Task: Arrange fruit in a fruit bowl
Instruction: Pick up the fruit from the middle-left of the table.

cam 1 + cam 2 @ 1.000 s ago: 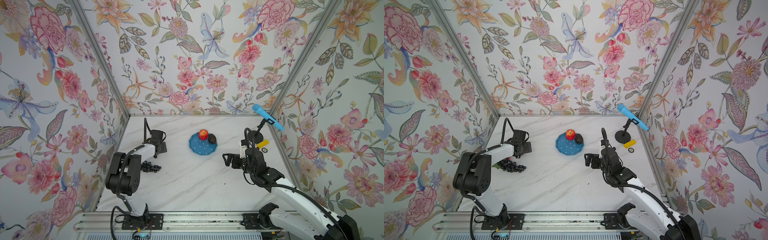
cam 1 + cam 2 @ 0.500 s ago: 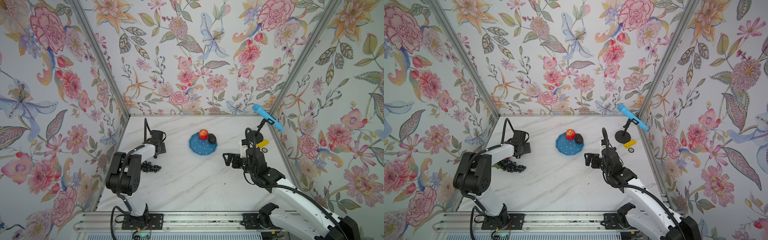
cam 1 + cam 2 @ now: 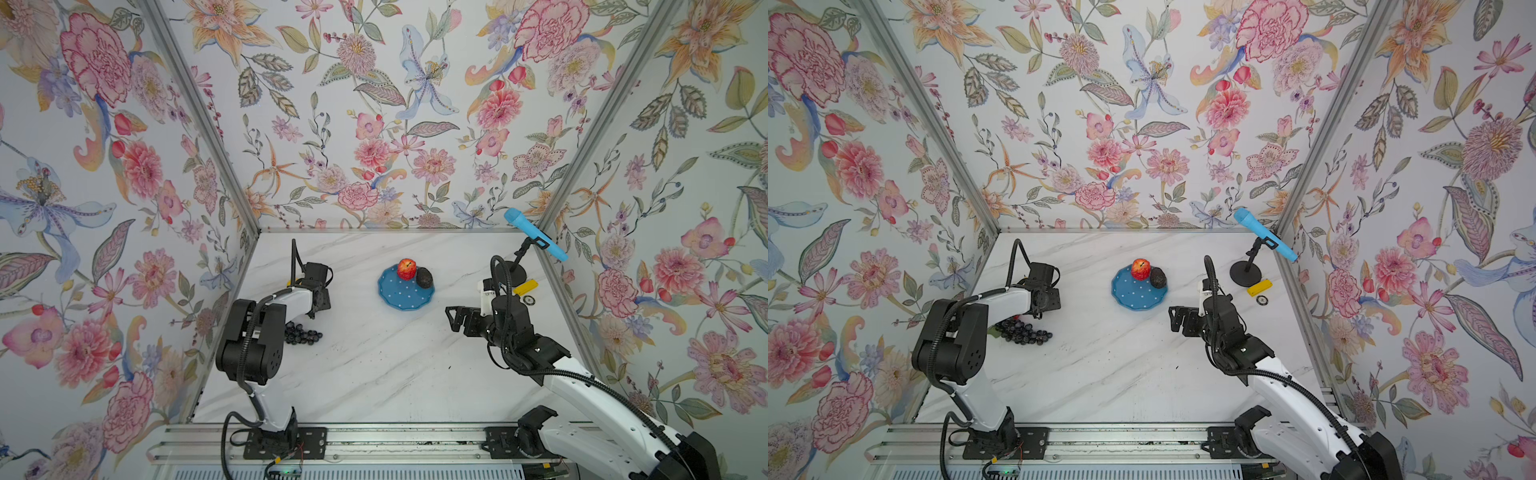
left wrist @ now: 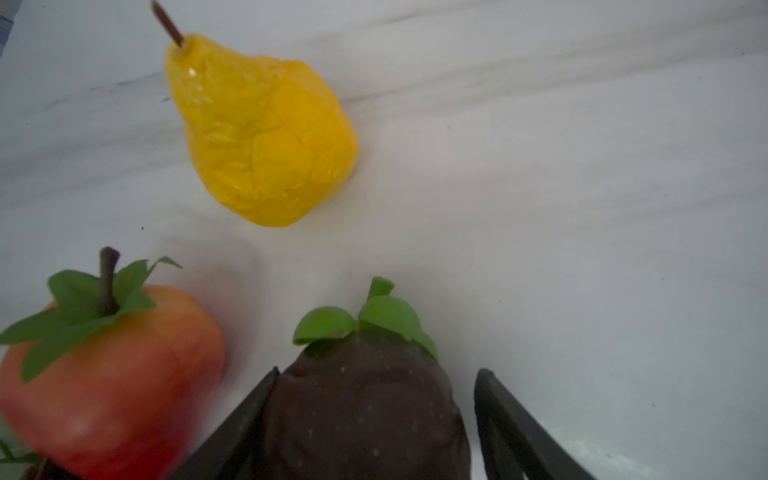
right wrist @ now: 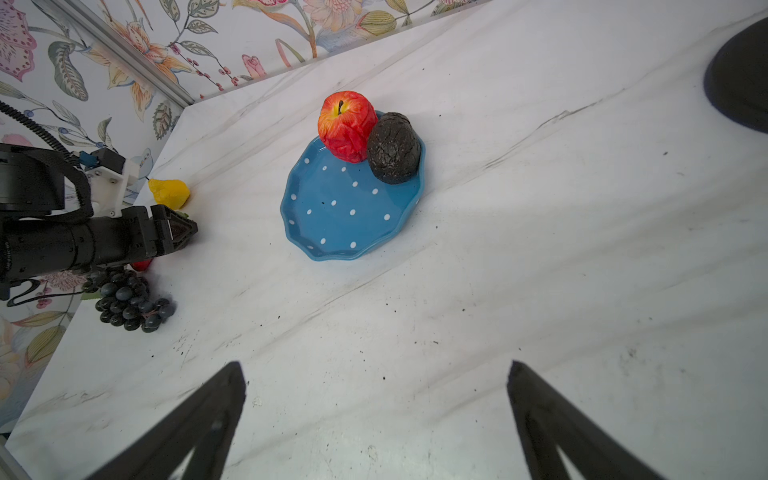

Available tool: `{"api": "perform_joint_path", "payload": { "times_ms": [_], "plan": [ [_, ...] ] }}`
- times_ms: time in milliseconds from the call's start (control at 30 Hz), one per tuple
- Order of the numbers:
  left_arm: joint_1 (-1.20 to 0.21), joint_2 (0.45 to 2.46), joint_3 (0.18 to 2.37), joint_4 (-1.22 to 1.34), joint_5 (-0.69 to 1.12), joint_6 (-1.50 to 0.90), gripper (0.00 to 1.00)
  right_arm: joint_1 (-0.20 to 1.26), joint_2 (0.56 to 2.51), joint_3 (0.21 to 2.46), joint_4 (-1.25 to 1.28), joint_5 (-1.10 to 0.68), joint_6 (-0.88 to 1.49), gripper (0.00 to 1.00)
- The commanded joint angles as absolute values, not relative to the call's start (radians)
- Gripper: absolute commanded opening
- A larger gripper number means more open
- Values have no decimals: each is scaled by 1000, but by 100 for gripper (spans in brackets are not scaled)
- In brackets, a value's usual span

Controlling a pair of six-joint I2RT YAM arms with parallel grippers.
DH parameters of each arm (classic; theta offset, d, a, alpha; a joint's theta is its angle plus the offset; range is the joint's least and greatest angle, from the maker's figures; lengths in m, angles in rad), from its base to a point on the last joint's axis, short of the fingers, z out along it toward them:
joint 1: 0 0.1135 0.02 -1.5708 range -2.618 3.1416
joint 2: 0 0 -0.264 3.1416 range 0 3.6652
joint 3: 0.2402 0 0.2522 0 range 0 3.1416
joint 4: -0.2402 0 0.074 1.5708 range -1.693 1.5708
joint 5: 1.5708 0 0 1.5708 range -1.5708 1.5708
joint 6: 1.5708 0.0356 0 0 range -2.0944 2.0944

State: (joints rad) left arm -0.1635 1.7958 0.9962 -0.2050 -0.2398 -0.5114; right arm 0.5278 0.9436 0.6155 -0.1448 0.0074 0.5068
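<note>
Blue dish point(image 3: 404, 296) mid-frame holds apple point(image 3: 407, 269) and avocado point(image 3: 424, 277)

Left pincer point(image 4: 376, 372) straddles a dark leafy-topped fruit point(image 4: 361, 419), open: one finger touching, the other apart. Pear point(image 4: 266, 137) and red fruit point(image 4: 112, 374) crowd beside. Right pincer point(image 5: 375, 363) gapes empty. In both top views the left arm point(image 3: 286, 299) all but hides those three and part of the grapes point(image 3: 302, 333).

One blue bowl point(image 3: 399, 298), one red apple point(image 3: 407, 269), one leafy red fruit point(image 4: 108, 374), one avocado point(image 3: 424, 277), one yellow pear point(image 4: 266, 141), one dark green-topped fruit point(image 4: 365, 411), one grape bunch point(image 5: 131, 305), one yellow block point(image 3: 1259, 287), one microphone point(image 3: 1264, 236)
</note>
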Motion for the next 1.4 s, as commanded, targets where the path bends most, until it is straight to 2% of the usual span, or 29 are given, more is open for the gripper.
{"api": "perform_joint_path", "payload": {
  "times_ms": [0, 100, 200, 400, 567, 933, 1200, 1367],
  "plan": [
    [-158, 1800, 979, -195, -230, -505, 68, 532, 926, 609, -156, 14, 522, 99],
    [-158, 1785, 968, -185, -223, -502, 62, 532, 932, 610, -155, 12, 522, 99],
    [-159, 1764, 952, -166, -215, -496, 59, 533, 938, 614, -150, 7, 523, 99],
    [-176, 1727, 940, -152, -179, -479, 57, 532, 942, 621, -152, 2, 526, 99],
    [-254, 1652, 939, -99, -116, -413, 58, 533, 937, 636, -170, 3, 529, 99],
    [-532, 1470, 830, 308, 141, -154, 55, 534, 951, 706, -192, -57, 558, 99],
    [-663, 1448, 699, 600, 327, -50, 56, 536, 974, 758, -197, -129, 593, 100],
    [-717, 1443, 640, 727, 408, -6, 56, 536, 1006, 770, -164, -212, 598, 96]
  ]
}}
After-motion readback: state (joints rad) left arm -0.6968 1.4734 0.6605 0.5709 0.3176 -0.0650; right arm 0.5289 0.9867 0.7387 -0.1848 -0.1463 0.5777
